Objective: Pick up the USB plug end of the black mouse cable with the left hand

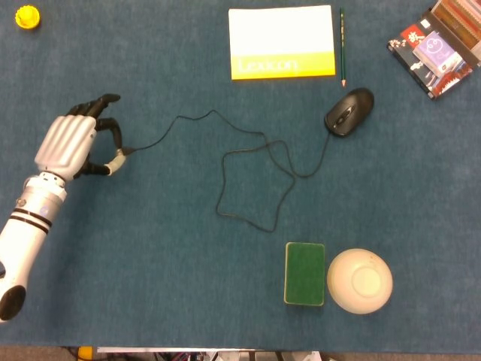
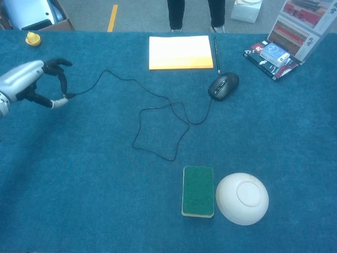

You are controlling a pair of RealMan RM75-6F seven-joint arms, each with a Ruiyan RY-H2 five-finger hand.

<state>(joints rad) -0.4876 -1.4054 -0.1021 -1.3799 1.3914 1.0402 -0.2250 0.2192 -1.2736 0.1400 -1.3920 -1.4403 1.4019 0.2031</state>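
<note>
My left hand (image 1: pixel 74 143) (image 2: pixel 29 84) hovers at the table's left side and pinches the USB plug (image 1: pixel 122 153) (image 2: pixel 67 97) of the black mouse cable (image 1: pixel 248 177) (image 2: pixel 158 124) between thumb and a fingertip. The plug is raised off the blue cloth, and the cable's near stretch hangs from it. From there the cable runs right, makes a loose loop in the middle, and ends at the black mouse (image 1: pixel 349 111) (image 2: pixel 223 86). My right hand shows in neither view.
A yellow-and-white notebook (image 1: pixel 281 42) and a pencil (image 1: pixel 342 45) lie at the back. A green sponge (image 1: pixel 304 273) and an upturned white bowl (image 1: pixel 359 280) sit at the front right. Boxes (image 1: pixel 434 53) are at the far right, a yellow cap (image 1: pixel 27 16) at the far left.
</note>
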